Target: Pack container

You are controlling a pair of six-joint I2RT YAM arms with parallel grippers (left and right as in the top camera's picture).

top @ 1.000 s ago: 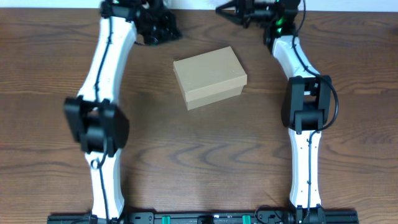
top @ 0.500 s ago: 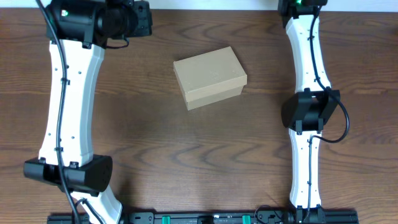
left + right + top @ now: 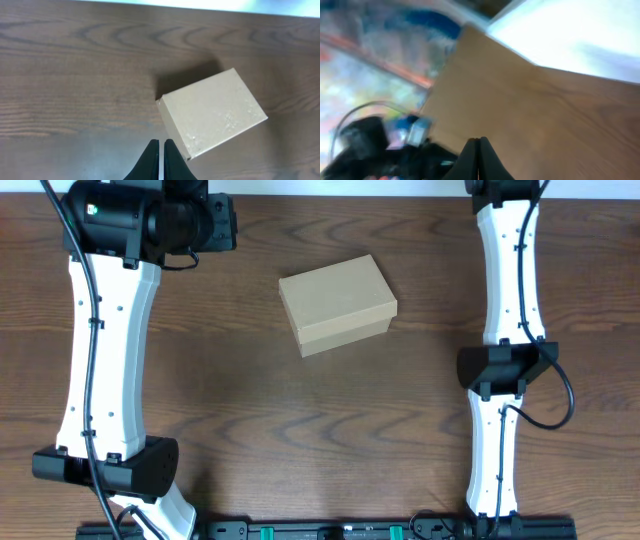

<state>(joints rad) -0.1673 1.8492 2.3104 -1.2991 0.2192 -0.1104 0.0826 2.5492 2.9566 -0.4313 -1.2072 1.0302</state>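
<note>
My left gripper (image 3: 161, 146) is pinched almost together, just a sliver of gap, nothing in it. My right gripper (image 3: 479, 145) is closed up too, also empty. The container (image 3: 337, 305) sits lid-up on the table (image 3: 300, 430), between my arms.

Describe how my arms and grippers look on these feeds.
Both arms look alike. The left arm and right arm have smooth white link shells, bulky black joint housings and thin black cables running along them. The left gripper and right gripper each have slim, black, tapered fingers. No markings or labels are legible in any view.
</note>
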